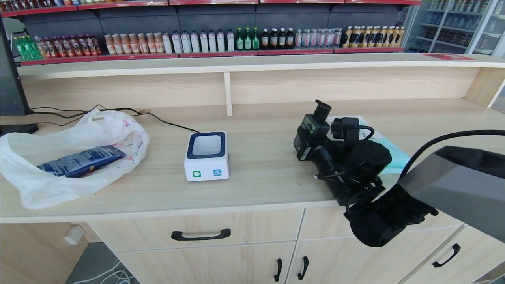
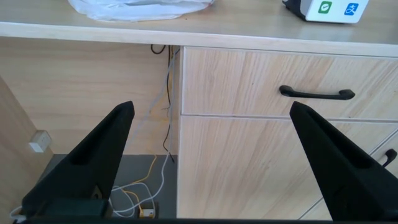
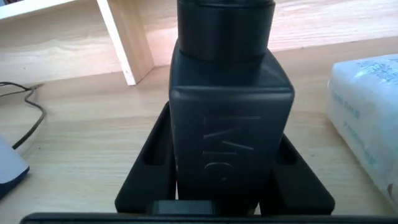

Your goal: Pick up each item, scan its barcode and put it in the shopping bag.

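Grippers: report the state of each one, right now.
Left gripper: open, holding nothing.
Right gripper: shut on the black bottle.

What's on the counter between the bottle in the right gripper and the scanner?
Nothing. In the head view, the stretch of counter between the dark bottle and the white scanner is bare wood.
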Tool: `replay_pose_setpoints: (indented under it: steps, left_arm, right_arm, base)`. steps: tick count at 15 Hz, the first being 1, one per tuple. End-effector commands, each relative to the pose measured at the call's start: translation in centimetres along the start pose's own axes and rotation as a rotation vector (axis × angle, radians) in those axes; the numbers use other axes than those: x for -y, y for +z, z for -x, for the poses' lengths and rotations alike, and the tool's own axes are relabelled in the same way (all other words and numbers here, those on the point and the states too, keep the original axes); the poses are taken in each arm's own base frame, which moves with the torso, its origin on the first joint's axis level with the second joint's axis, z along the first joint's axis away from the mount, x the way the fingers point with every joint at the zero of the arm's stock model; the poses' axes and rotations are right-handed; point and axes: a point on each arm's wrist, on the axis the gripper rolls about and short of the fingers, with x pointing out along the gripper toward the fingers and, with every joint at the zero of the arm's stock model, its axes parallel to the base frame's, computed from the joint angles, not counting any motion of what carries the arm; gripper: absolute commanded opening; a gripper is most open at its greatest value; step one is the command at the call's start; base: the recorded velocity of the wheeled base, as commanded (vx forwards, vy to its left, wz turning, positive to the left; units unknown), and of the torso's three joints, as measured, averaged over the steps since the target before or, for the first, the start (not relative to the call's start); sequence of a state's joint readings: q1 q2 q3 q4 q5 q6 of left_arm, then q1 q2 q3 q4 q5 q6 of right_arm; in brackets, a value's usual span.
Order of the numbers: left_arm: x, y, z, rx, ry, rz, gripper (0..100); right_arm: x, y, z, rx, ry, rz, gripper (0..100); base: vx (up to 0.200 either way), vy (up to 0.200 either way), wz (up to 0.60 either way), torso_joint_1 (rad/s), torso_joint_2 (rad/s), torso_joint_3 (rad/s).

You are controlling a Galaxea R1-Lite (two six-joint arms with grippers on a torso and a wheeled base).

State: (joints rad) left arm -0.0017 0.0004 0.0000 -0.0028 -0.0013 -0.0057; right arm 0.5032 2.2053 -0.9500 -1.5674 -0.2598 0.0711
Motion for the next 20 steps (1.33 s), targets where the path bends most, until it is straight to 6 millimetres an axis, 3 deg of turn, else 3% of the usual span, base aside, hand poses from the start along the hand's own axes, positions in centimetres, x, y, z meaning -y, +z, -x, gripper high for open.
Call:
replay_pose_setpoints:
  steps: [1,4,8,9,11,13,15,20]
  left_arm:
    - [0.0,0.0,0.0,0.001,0.0,0.0,100]
    - [0.0,0.0,0.0,0.001,0.0,-0.001,100]
    - [0.0,0.0,0.0,0.001,0.0,-0.001,100]
    - [0.0,0.0,0.0,0.001,0.0,-0.001,100]
    - [0.0,0.0,0.0,0.001,0.0,-0.001,100]
    - [0.0,0.0,0.0,0.001,0.0,-0.001,100]
    - [0.0,0.0,0.0,0.001,0.0,-0.001,100]
    - [0.0,0.0,0.0,0.001,0.0,-0.003,100]
  right_arm:
    - [-0.1,1.7,0.2,0.036,0.003,-0.01,0]
    - [-1.0,4.3,1.4,0.072,0.032,-0.031,0]
    - [-5.3,9.5,6.0,0.122,0.187,-0.1,0]
    - [-5.8,11.7,7.0,0.174,0.22,-0.102,0]
    - [-7.2,13.7,10.0,0.185,0.3,-0.14,0]
    - [-8.1,13.6,13.1,0.13,0.378,-0.151,0]
    - [-10.5,14.8,16.4,0.116,0.521,-0.237,0]
    - [-12.8,16.4,19.1,0.096,0.658,-0.406,0]
  base:
    - [0.0,0.0,0.0,0.0,0.0,0.0]
    - [0.0,0.0,0.0,0.0,0.0,0.0]
    - [0.0,0.0,0.0,0.0,0.0,0.0]
    - [0.0,0.0,0.0,0.0,0.0,0.0]
    - [0.0,0.0,0.0,0.0,0.0,0.0]
    - [0.0,0.0,0.0,0.0,0.0,0.0]
    - [0.0,0.0,0.0,0.0,0.0,0.0]
    - [0.0,0.0,0.0,0.0,0.0,0.0]
